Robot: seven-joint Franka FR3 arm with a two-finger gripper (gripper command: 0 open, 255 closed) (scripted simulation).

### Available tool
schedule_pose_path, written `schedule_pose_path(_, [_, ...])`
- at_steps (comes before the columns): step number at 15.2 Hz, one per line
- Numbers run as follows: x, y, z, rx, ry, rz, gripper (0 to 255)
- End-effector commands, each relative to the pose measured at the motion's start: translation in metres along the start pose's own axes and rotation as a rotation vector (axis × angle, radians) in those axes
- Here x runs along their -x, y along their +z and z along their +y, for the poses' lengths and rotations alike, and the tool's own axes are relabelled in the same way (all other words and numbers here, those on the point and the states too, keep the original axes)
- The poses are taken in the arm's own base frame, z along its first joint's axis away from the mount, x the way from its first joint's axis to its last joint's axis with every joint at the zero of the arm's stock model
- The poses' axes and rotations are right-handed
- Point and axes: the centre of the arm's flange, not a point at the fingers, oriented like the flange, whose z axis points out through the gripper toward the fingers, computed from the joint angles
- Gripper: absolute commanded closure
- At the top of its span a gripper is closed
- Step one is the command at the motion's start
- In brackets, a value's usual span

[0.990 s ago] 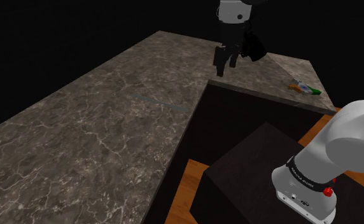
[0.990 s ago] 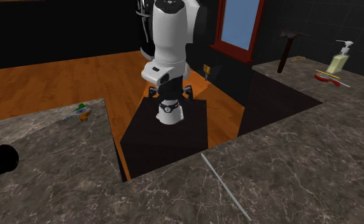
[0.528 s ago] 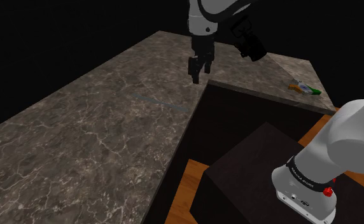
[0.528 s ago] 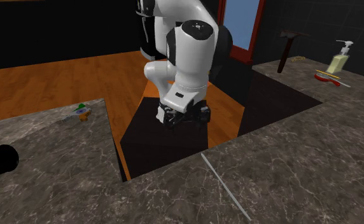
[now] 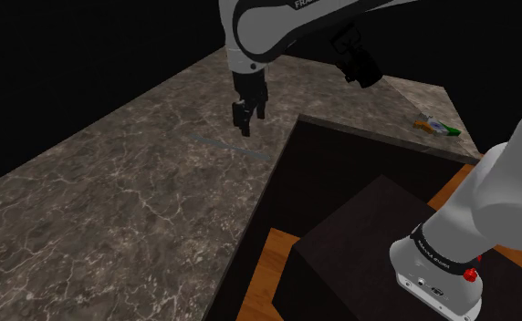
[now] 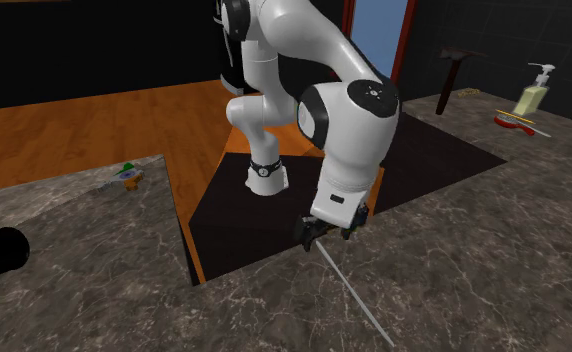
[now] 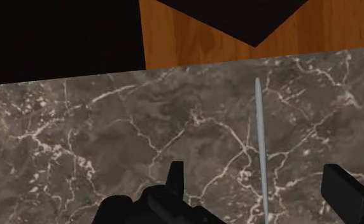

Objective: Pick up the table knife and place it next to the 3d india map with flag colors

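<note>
Table knife [image 6: 357,297]: slim, plain grey, lying flat on the dark marbled counter [image 6: 494,250], one end almost at the counter's inner edge above the wooden floor [image 6: 94,125], the other running in toward the counter's middle. Gripper [image 7: 255,170]: all black, fingers [image 7: 176,175] spread wide, hanging low over the knife's edge-side end. The knife passes between the fingers and is touched by neither; the gap above the stone looks small but is hard to judge. India map [image 6: 129,173]: small, orange, white and green, near the end corner of the counter's other stretch, well apart from the knife. Far corner: soap dispenser [image 6: 536,90], hammer [image 6: 454,68], red-handled tool [image 6: 514,122]. Arm [image 6: 349,130]: white, mounted on a dark stand [image 5: 360,237].
</note>
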Motion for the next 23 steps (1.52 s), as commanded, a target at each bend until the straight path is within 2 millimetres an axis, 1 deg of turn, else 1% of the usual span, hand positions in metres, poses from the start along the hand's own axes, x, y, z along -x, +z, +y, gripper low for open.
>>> schedule_pose_path(1, [-0.021,0.011,-0.013,0.006,-0.036,0.001,0])
schedule_pose_path(3, [-0.041,0.020,-0.027,0.012,-0.070,0.002,0])
schedule_pose_path(4, [-0.047,0.023,-0.031,0.014,-0.080,0.002,0])
schedule_pose_path(12, [-0.047,0.063,-0.031,0.014,-0.080,0.002,0])
schedule_pose_path(19, [-0.047,0.063,-0.031,0.014,-0.080,0.002,0])
schedule_pose_path(20, [-0.047,0.063,-0.031,0.014,-0.080,0.002,255])
schedule_pose_path(23, [-0.047,0.063,-0.031,0.014,-0.080,0.002,255])
